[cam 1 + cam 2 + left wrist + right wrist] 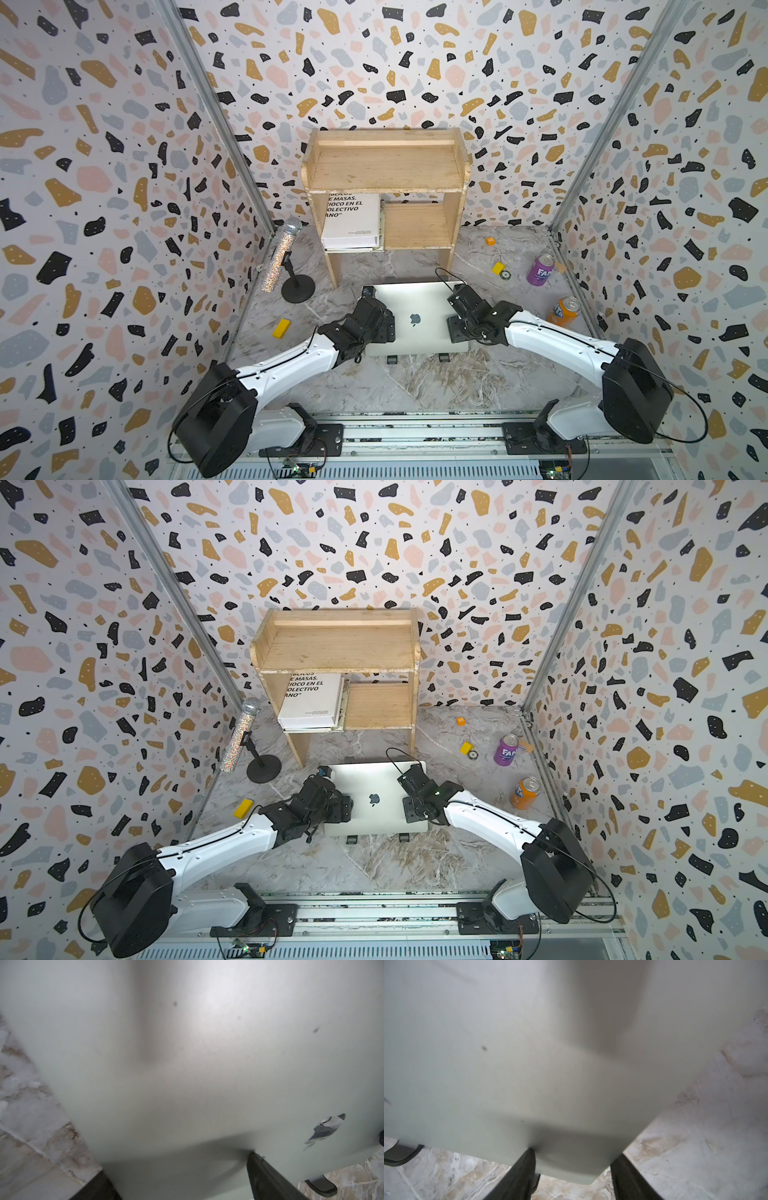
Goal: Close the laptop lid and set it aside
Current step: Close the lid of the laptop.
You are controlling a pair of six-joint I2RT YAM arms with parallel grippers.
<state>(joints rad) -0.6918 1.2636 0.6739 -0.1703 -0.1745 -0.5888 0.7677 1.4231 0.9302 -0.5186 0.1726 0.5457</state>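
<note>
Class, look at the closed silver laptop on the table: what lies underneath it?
Two black feet stick out from under the near edge of the laptop, on the marble table. Whatever they belong to is hidden by the laptop.

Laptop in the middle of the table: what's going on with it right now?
The laptop lies shut, logo up. The left gripper and right gripper sit at its side edges, jaws open, one finger of each over the lid, one beyond the edge. It is not yet set aside.

Matt, smooth silver metal laptop lid [415,299]
</note>
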